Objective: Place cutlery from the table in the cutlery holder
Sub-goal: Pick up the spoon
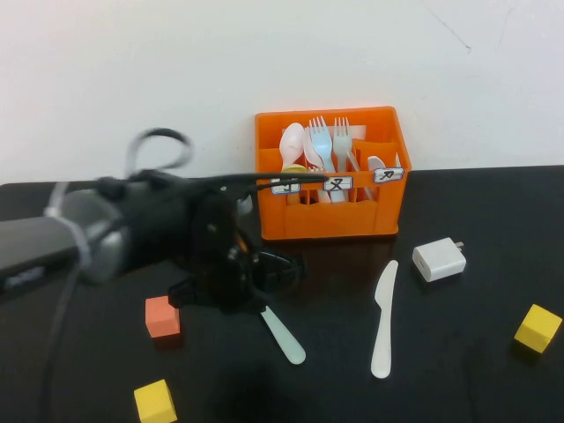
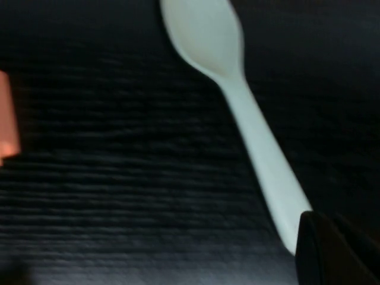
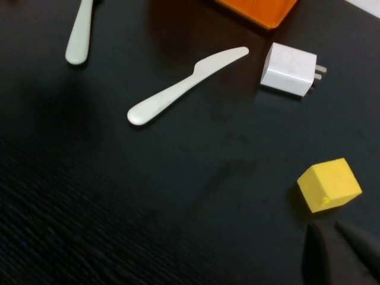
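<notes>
Cutlery holder (image 1: 331,216) at the table's (image 1: 476,370) far edge, upright, holding forks and spoons; its three front labels (image 1: 337,183) bear black marks too small to read. Mint-green spoon (image 1: 283,335) lies flat in front of the holder, long axis diagonal, handle end toward the near right, bowl hidden beneath the left gripper (image 1: 231,280), whose fingers are closed on nothing. Cream knife (image 1: 383,319) lies flat to the spoon's right, blade tip toward the holder. Right gripper (image 3: 344,252): only dark finger tips visible, above the table near a yellow block (image 3: 329,184), closed on nothing.
</notes>
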You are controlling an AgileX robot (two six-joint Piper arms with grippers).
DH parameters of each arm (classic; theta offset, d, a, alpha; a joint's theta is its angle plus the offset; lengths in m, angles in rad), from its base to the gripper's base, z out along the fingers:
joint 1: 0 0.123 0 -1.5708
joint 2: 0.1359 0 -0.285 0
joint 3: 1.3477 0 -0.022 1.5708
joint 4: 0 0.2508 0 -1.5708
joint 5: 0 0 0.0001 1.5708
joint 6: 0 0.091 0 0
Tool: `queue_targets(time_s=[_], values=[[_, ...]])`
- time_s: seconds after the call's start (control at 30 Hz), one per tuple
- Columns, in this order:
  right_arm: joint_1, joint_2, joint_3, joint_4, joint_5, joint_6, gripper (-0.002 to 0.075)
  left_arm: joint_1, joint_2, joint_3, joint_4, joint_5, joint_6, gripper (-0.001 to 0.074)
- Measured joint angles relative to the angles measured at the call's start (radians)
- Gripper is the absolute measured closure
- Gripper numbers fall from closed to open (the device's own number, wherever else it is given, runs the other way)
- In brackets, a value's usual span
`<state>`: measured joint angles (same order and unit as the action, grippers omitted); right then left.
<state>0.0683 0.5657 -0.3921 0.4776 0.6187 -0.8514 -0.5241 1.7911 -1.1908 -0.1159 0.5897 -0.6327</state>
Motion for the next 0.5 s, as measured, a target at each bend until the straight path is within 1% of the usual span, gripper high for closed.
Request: queue_targets(time_s=[0.07, 0.13, 0.17, 0.23, 0.33, 0.37, 0.4, 0.5], values=[[0.0, 0.0, 0.0, 0.0, -0.002, 0.0, 0.0728, -0.026, 0.028, -0.028, 0.145, 0.018, -0.147, 0.0735], [0.0, 0.0, 0.0, 0.0, -0.002, 0.0, 0.0728, -0.043, 0.053, -0.049, 0.245, 0.032, -0.26, 0.0713], [0.0, 0.0, 0.0, 0.0, -0.003, 0.0, 0.0728, -0.05, 0.065, -0.058, 0.277, 0.035, -0.289, 0.0685], [0.0, 0.0, 0.0, 0.0, -0.003, 0.0, 0.0728, -0.055, 0.087, -0.077, 0.304, 0.035, -0.318, 0.0603], [0.0, 0.0, 0.0, 0.002, -0.003, 0.0, 0.0728, -0.055, 0.113, -0.099, 0.305, 0.037, -0.338, 0.0432], [0.0, 0.0, 0.0, 0.004, -0.003, 0.0, 0.0728, -0.055, 0.123, -0.104, 0.305, 0.037, -0.349, 0.0386], [0.0, 0.0, 0.0, 0.005, -0.003, 0.0, 0.0728, -0.055, 0.133, -0.106, 0.305, 0.037, -0.356, 0.0355], [0.0, 0.0, 0.0, 0.012, -0.003, 0.0, 0.0728, -0.055, 0.163, -0.111, 0.305, 0.037, -0.378, 0.0316]])
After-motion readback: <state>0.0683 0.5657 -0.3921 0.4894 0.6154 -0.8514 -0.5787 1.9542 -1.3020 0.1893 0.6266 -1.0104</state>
